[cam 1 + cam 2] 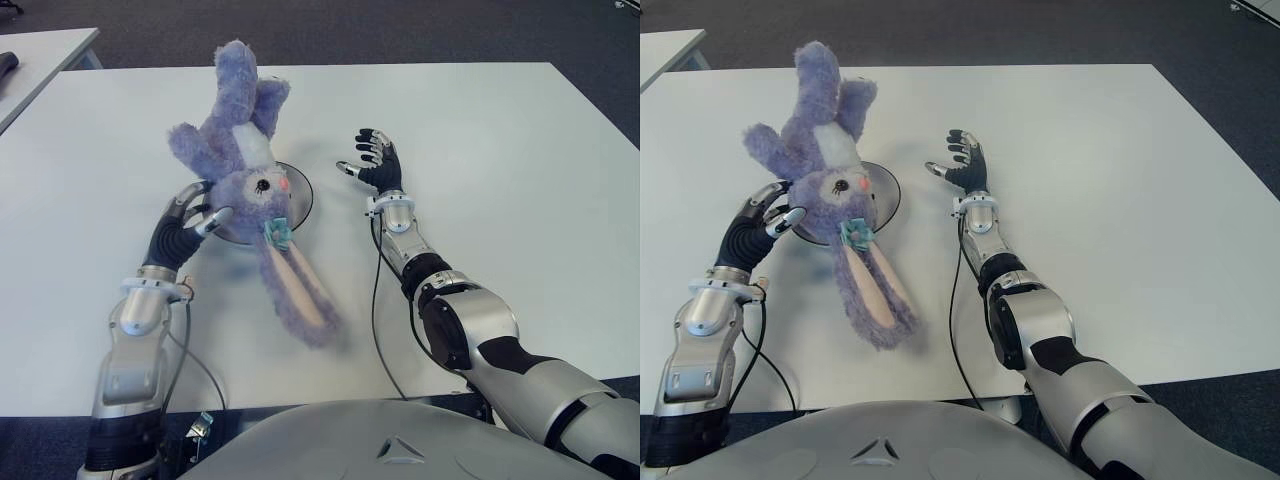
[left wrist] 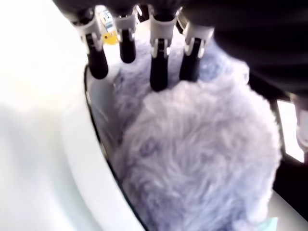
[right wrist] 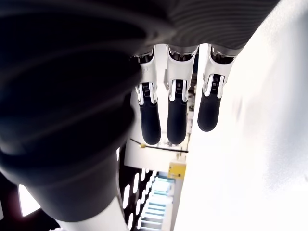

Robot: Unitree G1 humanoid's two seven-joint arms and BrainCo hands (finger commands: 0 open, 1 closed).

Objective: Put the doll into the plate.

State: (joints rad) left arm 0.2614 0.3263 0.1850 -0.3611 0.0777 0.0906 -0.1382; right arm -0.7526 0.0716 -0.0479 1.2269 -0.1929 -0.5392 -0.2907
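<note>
I see the doll (image 1: 250, 190) lying across the plate (image 1: 301, 196); my left hand (image 1: 190, 222) sits released beside its head, my right hand (image 1: 377, 165) spread, empty.

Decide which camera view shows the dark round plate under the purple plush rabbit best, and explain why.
The left eye view: the dark round plate shows its curved rim right of the purple plush rabbit, whose head covers most of it. The right eye view shows about the same. The left wrist view shows only a rim sliver beside the left hand; the right wrist view shows none.
</note>
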